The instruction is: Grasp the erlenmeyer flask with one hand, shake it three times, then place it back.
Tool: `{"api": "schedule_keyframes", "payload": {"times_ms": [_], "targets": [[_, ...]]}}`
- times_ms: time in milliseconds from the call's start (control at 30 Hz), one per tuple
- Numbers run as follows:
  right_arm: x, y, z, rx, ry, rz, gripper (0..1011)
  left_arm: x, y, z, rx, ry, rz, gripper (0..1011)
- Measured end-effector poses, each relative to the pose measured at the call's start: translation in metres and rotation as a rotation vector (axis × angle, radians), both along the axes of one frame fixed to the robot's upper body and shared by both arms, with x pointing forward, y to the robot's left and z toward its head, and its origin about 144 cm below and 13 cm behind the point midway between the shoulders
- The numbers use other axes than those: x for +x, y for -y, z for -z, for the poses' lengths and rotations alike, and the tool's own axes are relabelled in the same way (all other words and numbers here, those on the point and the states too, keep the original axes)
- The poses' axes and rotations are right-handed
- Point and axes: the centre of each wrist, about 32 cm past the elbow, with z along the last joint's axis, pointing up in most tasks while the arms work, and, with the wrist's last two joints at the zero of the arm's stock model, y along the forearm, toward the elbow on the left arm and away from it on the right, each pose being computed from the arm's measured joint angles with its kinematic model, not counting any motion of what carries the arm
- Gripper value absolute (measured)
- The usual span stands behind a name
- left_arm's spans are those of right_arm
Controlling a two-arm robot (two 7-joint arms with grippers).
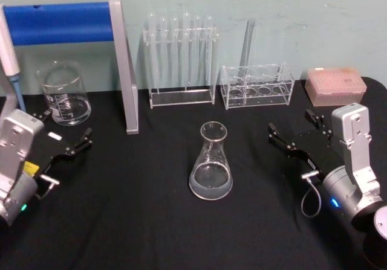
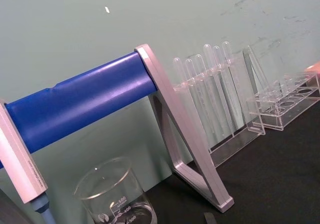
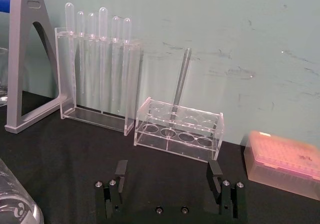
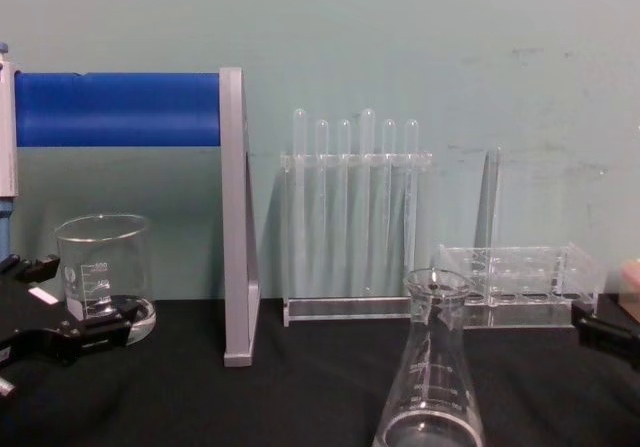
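Glass erlenmeyer flask (image 1: 210,164) stands centre on the black desk (image 1: 145,221), base cropped in chest view; right claw (image 1: 294,132) and left claw (image 1: 63,131) gape wide.

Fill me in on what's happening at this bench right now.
Nothing is being held. The erlenmeyer flask stands upright in the middle of the black table, a little clear liquid in its base, untouched. The right gripper sits open to the flask's right, apart from it. The left gripper is open near the glass beaker at the far left. Behind stand two test tube racks and a pink tip box. The grasp hasn't begun.
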Motion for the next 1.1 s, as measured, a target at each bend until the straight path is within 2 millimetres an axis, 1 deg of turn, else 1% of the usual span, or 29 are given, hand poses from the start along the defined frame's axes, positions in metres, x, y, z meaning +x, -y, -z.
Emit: {"api": "schedule_keyframes", "payload": {"times_ms": [1100], "targets": [[-0.0002, -0.0001, -0.0001, 0.001, 0.000, 0.000, 1003, 0.0000, 0.0000, 0.0000, 0.000, 0.000, 0.000, 1001]]}}
